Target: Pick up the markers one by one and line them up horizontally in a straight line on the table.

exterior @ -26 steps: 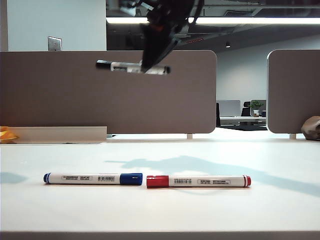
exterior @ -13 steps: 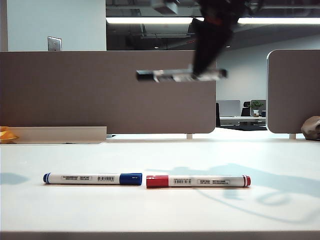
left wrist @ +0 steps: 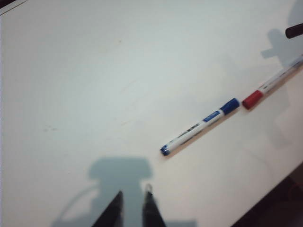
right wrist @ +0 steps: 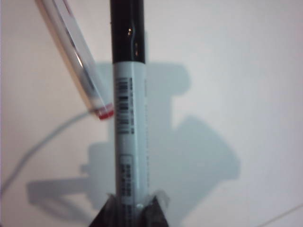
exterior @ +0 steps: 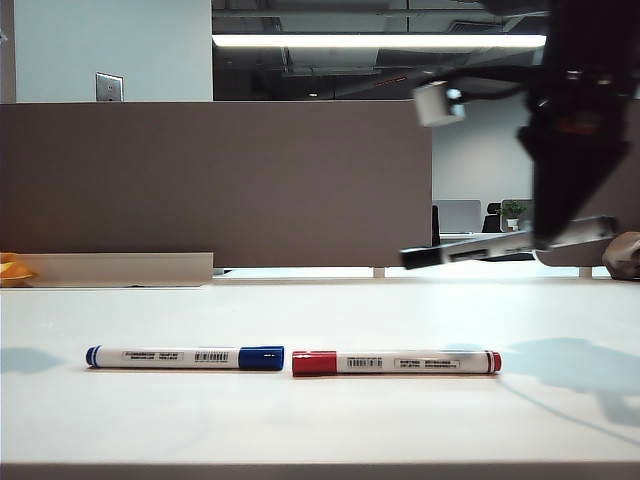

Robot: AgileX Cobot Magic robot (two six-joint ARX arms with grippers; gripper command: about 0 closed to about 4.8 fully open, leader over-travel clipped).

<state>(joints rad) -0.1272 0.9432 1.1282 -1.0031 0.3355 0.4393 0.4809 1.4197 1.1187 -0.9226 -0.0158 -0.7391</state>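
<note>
While the right gripper (exterior: 572,232) hangs in the air at the far right of the exterior view, its jaws are clamped on the slim white-barrelled marker with the black cap (exterior: 470,250), which sticks out nearly level, cap end toward the middle, well above the large off-white matte table (exterior: 320,420). Down on that table lie the other two markers end to end in one straight row: the white marker with the blue cap (exterior: 185,357) on the left, and the white marker with the red cap (exterior: 396,362) just beside it on the right, their caps almost touching. Behind them stands a grey-brown divider panel (exterior: 200,180). From the left wrist view, the left gripper (left wrist: 132,210) hovers over bare table with its two dark fingers (left wrist: 113,208) apart and nothing between them; the blue-capped marker (left wrist: 199,126) lies well apart from it, with the red-capped one (left wrist: 270,86) next in line beyond. From the right wrist view, the right gripper (right wrist: 130,205) pinches the black-capped marker (right wrist: 127,109) around the middle of its barrel, and the tail of the red-capped marker (right wrist: 75,52) lies on the table underneath, just beside it.
</note>
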